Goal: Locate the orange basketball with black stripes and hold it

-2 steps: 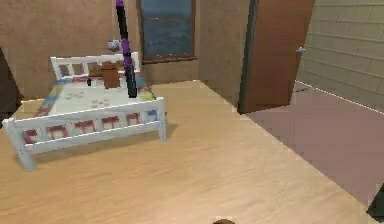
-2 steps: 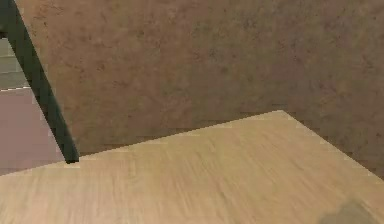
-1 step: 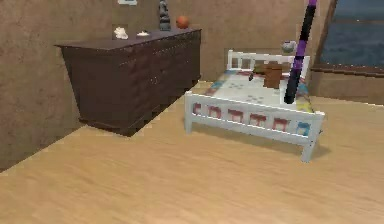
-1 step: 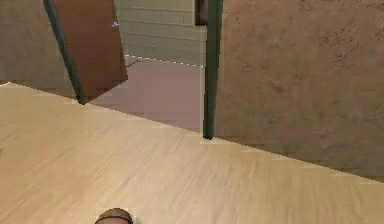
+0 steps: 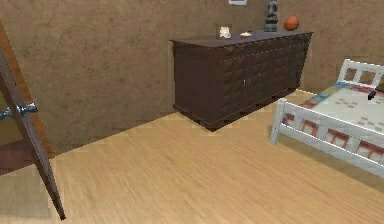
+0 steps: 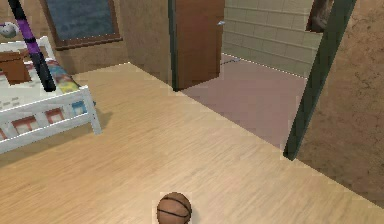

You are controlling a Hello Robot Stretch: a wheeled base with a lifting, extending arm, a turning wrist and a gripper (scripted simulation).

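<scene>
An orange-brown basketball with black stripes (image 6: 174, 209) lies on the wooden floor at the bottom of the arm side view, just left of the middle. A small orange round thing (image 5: 291, 22) sits on top of the dark dresser (image 5: 240, 75) at the back of the forward view, beside a dark statuette (image 5: 271, 17) and a pale small object (image 5: 225, 33).
A white-framed bed with a patchwork quilt (image 5: 340, 115) stands at the forward view's right and again at the arm side view's left (image 6: 45, 115). A brown door with a handle (image 5: 25, 120) stands at the forward view's left. An open doorway (image 6: 260, 60) lies beyond a dark post (image 6: 318, 80). A black and purple pole (image 6: 35, 50) leans by the bed.
</scene>
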